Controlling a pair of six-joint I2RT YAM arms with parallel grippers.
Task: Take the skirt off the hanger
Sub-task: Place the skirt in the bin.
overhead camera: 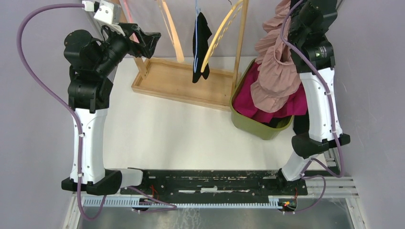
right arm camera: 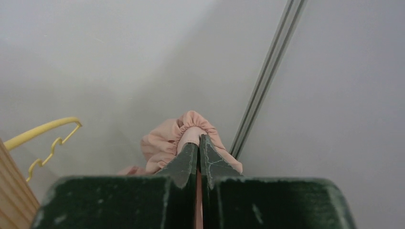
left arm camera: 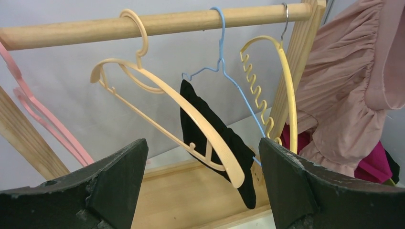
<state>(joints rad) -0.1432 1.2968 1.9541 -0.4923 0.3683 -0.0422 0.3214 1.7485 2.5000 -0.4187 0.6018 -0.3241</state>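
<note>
Right end effector (right arm camera: 198,143) — jaws shut on the pink skirt (right arm camera: 162,143) at its gathered waistband; the skirt hangs over the green bin (overhead camera: 248,126) at 2 o'clock on the worktop (overhead camera: 167,133). Left end effector (overhead camera: 145,40) — fully spread, empty, at 11 o'clock.

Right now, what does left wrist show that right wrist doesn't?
Left wrist only: rail, peach hanger, blue hanger carrying a black garment, pink hanger, and the left gripper open, holding nothing. Right wrist only: right gripper shut on the skirt's gathered edge, plus a wall strip. Both: the skirt and the yellow hanger.
</note>
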